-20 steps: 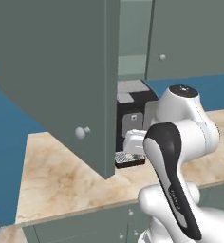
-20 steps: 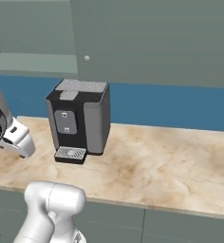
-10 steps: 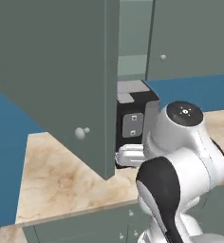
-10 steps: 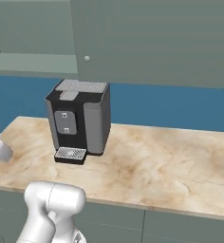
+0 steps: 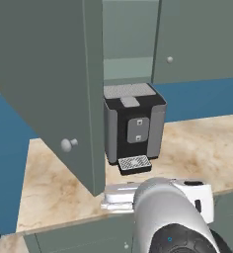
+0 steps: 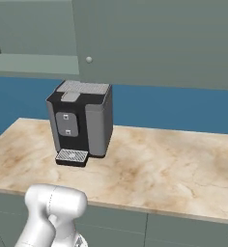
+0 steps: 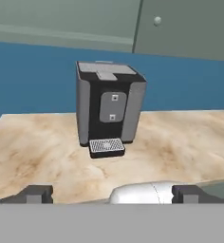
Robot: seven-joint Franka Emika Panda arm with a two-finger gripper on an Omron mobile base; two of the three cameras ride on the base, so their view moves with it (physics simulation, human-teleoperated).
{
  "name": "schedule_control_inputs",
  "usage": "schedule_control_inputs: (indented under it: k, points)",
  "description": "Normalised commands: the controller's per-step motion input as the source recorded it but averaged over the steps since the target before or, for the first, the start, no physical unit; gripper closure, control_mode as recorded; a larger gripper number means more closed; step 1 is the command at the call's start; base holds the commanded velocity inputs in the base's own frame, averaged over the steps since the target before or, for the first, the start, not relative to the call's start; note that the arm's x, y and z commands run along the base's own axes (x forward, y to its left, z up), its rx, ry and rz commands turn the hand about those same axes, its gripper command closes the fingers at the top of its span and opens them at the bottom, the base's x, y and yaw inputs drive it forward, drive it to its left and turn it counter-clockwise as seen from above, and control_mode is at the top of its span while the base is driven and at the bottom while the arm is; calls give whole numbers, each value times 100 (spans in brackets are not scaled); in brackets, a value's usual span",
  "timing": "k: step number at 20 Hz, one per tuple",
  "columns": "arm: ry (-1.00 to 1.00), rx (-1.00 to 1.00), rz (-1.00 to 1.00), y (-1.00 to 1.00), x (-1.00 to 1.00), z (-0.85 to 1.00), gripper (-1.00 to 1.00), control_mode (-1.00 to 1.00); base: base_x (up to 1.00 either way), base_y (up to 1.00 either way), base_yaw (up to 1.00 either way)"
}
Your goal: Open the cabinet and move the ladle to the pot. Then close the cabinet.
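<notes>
Since the earlier frame the white arm is lowered, its gripper [image 7: 111,193] spread empty; the swung-out grey-green flat cabinet door [image 5: 47,84] risks being struck when raised.

Arm [image 5: 168,212]: glossy white rounded shells, dark joint section at lower frame edge; pincer [image 7: 111,193] fingertips dark, blocky.

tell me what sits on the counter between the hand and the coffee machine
Nothing: in the hand view, bare marble counter runs from the open hand up to the coffee machine and its drip tray.
</notes>
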Motion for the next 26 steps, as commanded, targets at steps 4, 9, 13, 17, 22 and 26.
schedule_control_inputs:
  k: [4, 9, 13, 17, 22, 26]
  points:
    - [-48, -19, 0, 0, -70, 63, -100, -100, 0, 0, 0]
    - [-43, -15, 0, 38, -89, 35, -100, -100, 0, 0, 0]
    - [-28, -7, 0, 97, -11, 12, -100, -100, 0, 0, 0]
    - [-19, -2, 0, 100, 49, 17, -100, -100, 0, 0, 0]
    - [-16, -2, 0, 92, 87, 9, -100, -100, 0, 0, 0]
    - [-16, -4, -1, 38, 100, 1, -100, -100, 0, 0, 0]
